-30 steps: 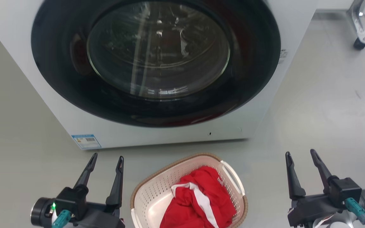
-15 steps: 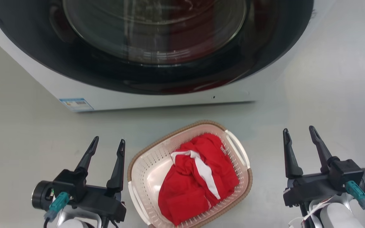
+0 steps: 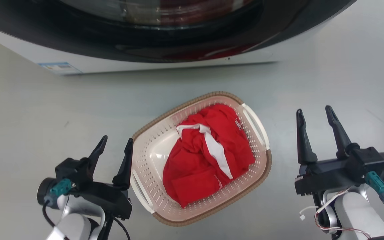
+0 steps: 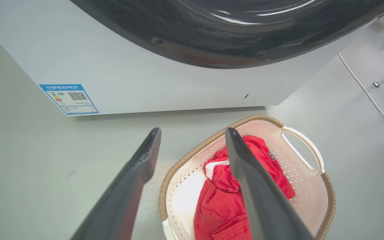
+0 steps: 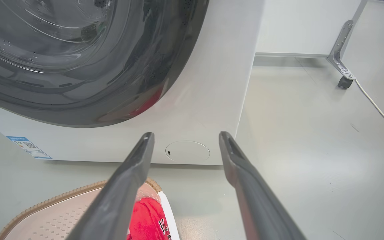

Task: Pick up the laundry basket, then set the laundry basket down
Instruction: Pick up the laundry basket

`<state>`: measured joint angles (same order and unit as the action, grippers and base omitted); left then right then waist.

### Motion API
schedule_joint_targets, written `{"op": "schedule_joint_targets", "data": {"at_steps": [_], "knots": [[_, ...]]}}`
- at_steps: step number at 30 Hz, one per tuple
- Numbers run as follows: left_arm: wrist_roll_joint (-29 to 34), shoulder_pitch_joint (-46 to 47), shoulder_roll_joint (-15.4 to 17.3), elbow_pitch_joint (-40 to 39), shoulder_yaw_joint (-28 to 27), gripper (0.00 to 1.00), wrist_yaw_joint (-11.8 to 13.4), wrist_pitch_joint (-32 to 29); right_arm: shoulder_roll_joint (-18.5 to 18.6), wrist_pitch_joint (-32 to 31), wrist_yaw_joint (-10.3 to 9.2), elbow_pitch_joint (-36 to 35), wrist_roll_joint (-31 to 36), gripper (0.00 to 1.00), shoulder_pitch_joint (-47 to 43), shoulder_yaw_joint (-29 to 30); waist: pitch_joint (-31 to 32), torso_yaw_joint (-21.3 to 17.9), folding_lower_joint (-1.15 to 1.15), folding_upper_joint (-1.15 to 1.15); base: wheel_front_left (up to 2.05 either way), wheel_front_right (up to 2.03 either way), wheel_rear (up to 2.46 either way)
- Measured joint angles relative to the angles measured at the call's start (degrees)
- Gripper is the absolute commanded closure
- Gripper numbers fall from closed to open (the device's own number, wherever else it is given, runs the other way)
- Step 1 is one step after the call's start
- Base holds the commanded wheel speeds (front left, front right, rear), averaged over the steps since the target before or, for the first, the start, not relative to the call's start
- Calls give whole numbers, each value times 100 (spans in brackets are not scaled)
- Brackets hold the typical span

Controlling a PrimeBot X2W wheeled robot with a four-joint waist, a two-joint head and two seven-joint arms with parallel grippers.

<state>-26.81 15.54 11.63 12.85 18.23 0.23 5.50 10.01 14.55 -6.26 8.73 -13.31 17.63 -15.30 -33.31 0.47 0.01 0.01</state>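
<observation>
While nothing is gripped, step: reach-in, ahead of the pick-up.
Basket: laundry basket [image 3: 150, 156] on the floor [image 3: 45, 110] in front of the washer [image 3: 22, 50], red garment [image 3: 205, 160] inside.
Left gripper [image 3: 117, 140]: jaws parted, empty, just beside the left handle [image 3: 138, 193].
Right gripper [image 3: 314, 111]: jaws parted, empty, apart from the right handle [image 3: 255, 125].
Next: likely bring each gripper onto its handle, close, lift level.
</observation>
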Motion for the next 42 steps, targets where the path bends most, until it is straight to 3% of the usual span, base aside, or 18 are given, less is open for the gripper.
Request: {"op": "schedule_joint_targets", "data": {"at_steps": [16,31,32,33,35,36,42], "knots": [[-271,868,175,1195,-40,0,-385,-746,-234,15,-31,-27,124,0,522,-30,-1210,-221,0,0,0,0,0],[-537,1435,165,2193,-85,0,-535,-996,-269,15,-31,74,126,0,530,53,-1473,-416,0,0,0,0,0],[-544,1475,161,2246,-92,8,-535,-996,-271,15,-31,76,127,0,529,58,-1478,-419,0,0,0,0,0],[-552,1513,158,2294,-98,33,-537,-996,-275,15,-31,77,130,0,529,60,-1483,-421,0,0,0,0,0],[-567,1583,143,2397,-103,95,-579,-996,-286,15,-31,81,134,0,529,63,-1490,-425,0,0,0,0,0],[-577,1613,131,2436,-103,100,-580,-996,-291,15,-30,82,134,0,529,66,-1492,-426,0,0,0,0,0],[-592,1741,92,2685,-109,100,-614,-991,-309,15,-30,91,176,0,530,100,-1504,-424,-1,-2,0,0,0]]}}
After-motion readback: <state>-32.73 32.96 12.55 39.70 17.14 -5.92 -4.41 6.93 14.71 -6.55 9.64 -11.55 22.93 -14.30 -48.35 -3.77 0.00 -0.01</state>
